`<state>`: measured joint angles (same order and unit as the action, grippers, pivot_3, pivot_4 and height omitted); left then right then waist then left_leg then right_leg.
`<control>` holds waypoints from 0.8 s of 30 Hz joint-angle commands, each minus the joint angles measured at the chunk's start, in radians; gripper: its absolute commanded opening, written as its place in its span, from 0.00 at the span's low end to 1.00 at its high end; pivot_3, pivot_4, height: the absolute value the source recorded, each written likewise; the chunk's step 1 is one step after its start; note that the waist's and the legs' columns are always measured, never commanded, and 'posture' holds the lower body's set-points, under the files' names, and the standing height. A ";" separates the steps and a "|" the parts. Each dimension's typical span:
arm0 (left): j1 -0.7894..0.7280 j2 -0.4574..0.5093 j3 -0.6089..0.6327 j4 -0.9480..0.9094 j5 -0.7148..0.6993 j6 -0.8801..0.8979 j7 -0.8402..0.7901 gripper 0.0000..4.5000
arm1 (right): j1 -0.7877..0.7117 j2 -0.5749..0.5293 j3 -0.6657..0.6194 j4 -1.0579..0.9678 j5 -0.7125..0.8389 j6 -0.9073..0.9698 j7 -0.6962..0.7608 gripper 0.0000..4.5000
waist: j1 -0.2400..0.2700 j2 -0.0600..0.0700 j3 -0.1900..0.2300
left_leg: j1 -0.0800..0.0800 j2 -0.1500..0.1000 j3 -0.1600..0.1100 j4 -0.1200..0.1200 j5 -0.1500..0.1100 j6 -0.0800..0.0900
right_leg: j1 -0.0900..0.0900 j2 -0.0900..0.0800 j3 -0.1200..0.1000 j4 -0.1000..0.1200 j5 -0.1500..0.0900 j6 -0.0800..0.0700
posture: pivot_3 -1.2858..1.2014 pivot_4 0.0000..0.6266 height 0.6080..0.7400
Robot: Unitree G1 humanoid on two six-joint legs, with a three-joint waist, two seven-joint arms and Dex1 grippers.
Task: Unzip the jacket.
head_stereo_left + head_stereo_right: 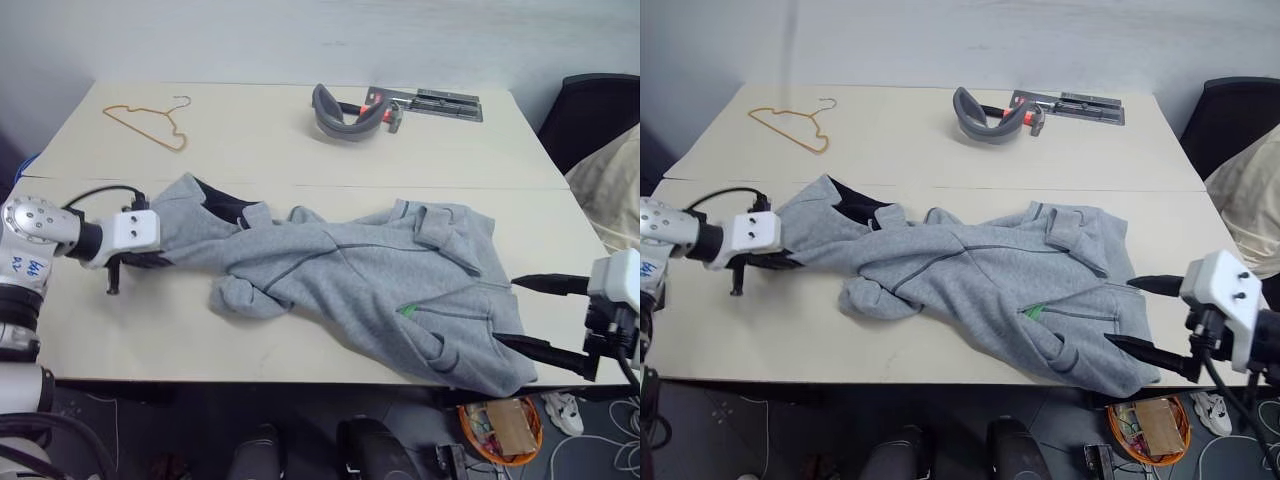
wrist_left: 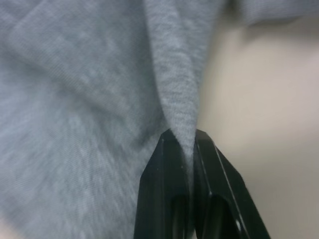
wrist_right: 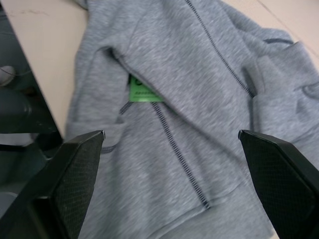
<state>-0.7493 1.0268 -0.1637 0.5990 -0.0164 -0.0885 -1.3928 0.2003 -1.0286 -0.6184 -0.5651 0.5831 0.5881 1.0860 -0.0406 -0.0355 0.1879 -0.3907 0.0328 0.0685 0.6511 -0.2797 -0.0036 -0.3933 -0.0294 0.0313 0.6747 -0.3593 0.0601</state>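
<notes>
Lay crumpled across the near table [image 1: 120,330], the jacket [image 1: 370,280], spreading from left of centre to the lower right of the head views, dark inner collar toward the upper left of the heap and small green label [image 1: 407,310] low and right of centre. Looked stretched out along the table's width, probably so the front could be pulled taut and the zipper line found; could not make out the zipper slider itself. Sat at the left edge of the frame, the left gripper [image 1: 128,262], fingers [image 2: 167,174] pressed together on a thin fold of grey fleece at the jacket's hood end, the fold rising straight out between the black tips in the left wrist view, bare tabletop just beside. Seemed to be on the move, carrying that end along. Hung at the lower right of the frame, the right gripper [image 1: 1148,320], fingers [image 3: 75,169] spread wide with nothing between them, tips pointing in at the jacket's hem end and apart from the cloth, the green label and a dark seam between the tips in the right wrist view. Rested well apart on the far table: a wire hanger [image 1: 150,122] upper left, a grey curved band [image 1: 345,115] and a flat metal tool [image 1: 440,102] top centre.
</notes>
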 commanded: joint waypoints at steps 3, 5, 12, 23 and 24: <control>0.052 0.074 0.095 -0.356 -0.249 0.380 -0.192 0.01 | -0.121 0.022 0.219 0.090 -0.182 -0.156 -0.106 1.00 | 0.005 0.000 0.000 | 0.000 -0.001 0.000 0.001 0.000 0.000 | 0.000 -0.001 0.000 0.000 0.000 0.000 | 0.52 0.24 1.00; 0.050 0.103 0.104 -0.447 -0.357 0.525 -0.216 0.01 | -0.166 0.029 0.292 0.146 -0.257 -0.234 -0.130 1.00 | 0.007 0.000 0.000 | 0.000 -0.001 0.000 0.000 0.000 0.000 | 0.000 -0.001 0.000 0.000 0.000 0.000 | 0.52 0.24 1.00; 0.011 0.131 0.081 -0.529 -0.434 0.617 -0.205 0.01 | -0.299 0.046 0.469 0.371 -0.483 -0.491 -0.197 1.00 | 0.009 0.001 0.000 | 0.000 -0.002 0.000 0.002 0.000 0.000 | 0.000 0.000 0.001 0.001 0.000 0.000 | 0.52 0.24 1.00; -0.235 0.007 -0.056 0.236 0.135 -0.249 0.265 0.23 | -0.206 0.031 0.372 0.329 -0.392 -0.506 -0.118 1.00 | 0.015 0.001 0.000 | -0.001 -0.001 0.002 0.004 -0.001 0.002 | -0.001 0.000 0.001 0.002 0.000 0.000 | 0.52 0.24 1.00; -0.236 -0.003 -0.049 0.251 0.126 -0.288 0.257 0.30 | -0.198 0.031 0.366 0.321 -0.387 -0.505 -0.113 1.00 | 0.015 0.001 0.000 | -0.001 -0.002 0.003 0.004 -0.002 0.002 | -0.001 -0.001 0.001 0.001 0.000 0.000 | 0.52 0.24 1.00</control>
<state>-0.9678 1.0224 -0.2479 0.8180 0.1101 -0.3014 -1.1434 -0.0106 -0.9797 -0.2058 -0.2141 0.1721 0.0818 0.9610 -0.0254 -0.0343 0.1882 -0.3914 0.0311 0.0713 0.6551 -0.2818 -0.0016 -0.3939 -0.0305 0.0318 0.6759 -0.3596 0.0600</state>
